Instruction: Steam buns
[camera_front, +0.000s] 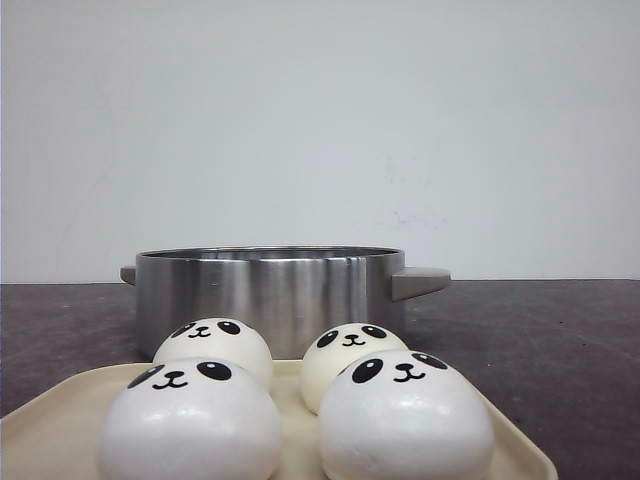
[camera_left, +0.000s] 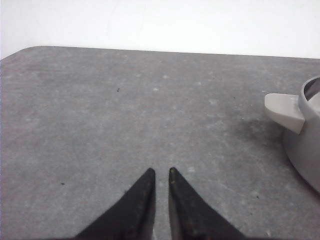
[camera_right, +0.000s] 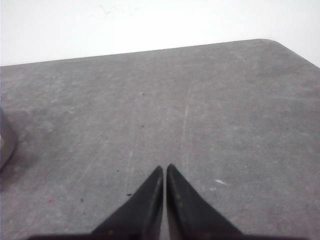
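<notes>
Step in hand: none of the loading is under way yet, as I judge it; all four buns are sitting on the tray and neither arm is showing in the front view.
Buns: four panda-faced buns are resting on the cream tray, two in front (front-left bun, front-right bun) and two behind (back-left bun, back-right bun), all upright and facing the camera.
Pot: the steel pot is standing just behind the tray with no lid on it, its grey handle sticking out on the right; whether anything is lying inside, I cannot tell.
Left gripper: hovering over bare table, the jaws sitting almost pressed together with a thin slit between them, pinching nothing; the pot's handle is showing near it.
Right gripper: hanging over bare table on the other side of the pot, jaws pressed together and carrying nothing.
Next move: one arm is needing to swing towards the tray, spread its jaws wider than a bun, and come down around one.
Care: the buns are looking soft and glossy, so a light squeeze is likely called for.
</notes>
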